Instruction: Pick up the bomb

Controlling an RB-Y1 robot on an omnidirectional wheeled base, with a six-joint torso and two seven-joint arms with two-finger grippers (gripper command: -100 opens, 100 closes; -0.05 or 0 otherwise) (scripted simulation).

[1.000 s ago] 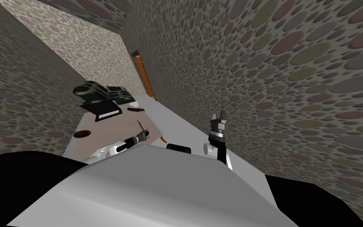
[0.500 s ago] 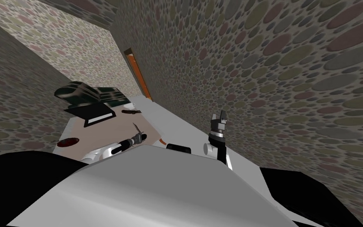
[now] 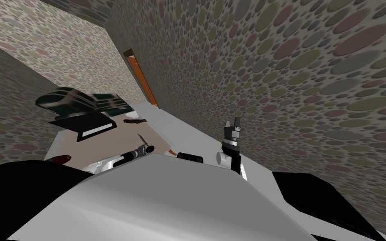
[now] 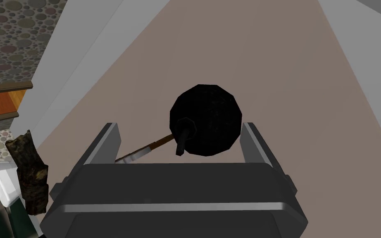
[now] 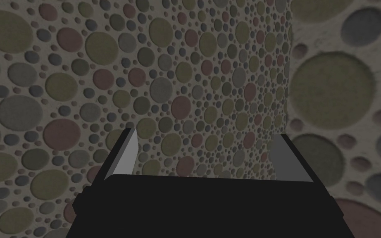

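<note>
In the head view, the whole picture has been shifted since a second ago. The table [image 3: 104, 144] and the things on it are now seen further to one side. So it is the robot's own body that has been turned, and the things have not been moved. The left gripper [image 3: 146, 149] has been kept low over the near end of the table. The right gripper [image 3: 233, 124] is held up off the table, as before. A dark green thing [image 3: 79, 101] and a black tray [image 3: 83, 122] are seen at the far end of the table. In the left wrist view, the bomb [image 4: 206, 120], a black ball with a short stub, is seen on the table. It lies between the two fingers [image 4: 110, 142], which are spread wide and not pressed on it. It is closer to one finger, and a touch cannot be told. A thin tool [image 4: 144, 148] is laid on the table just beside the bomb. In the right wrist view, the right gripper's fingers are spread and nothing is held. The hand seems lined up now. The bomb is not yet gripped, so a squeeze is likely needed next. The round bomb could be rolled away.
</note>
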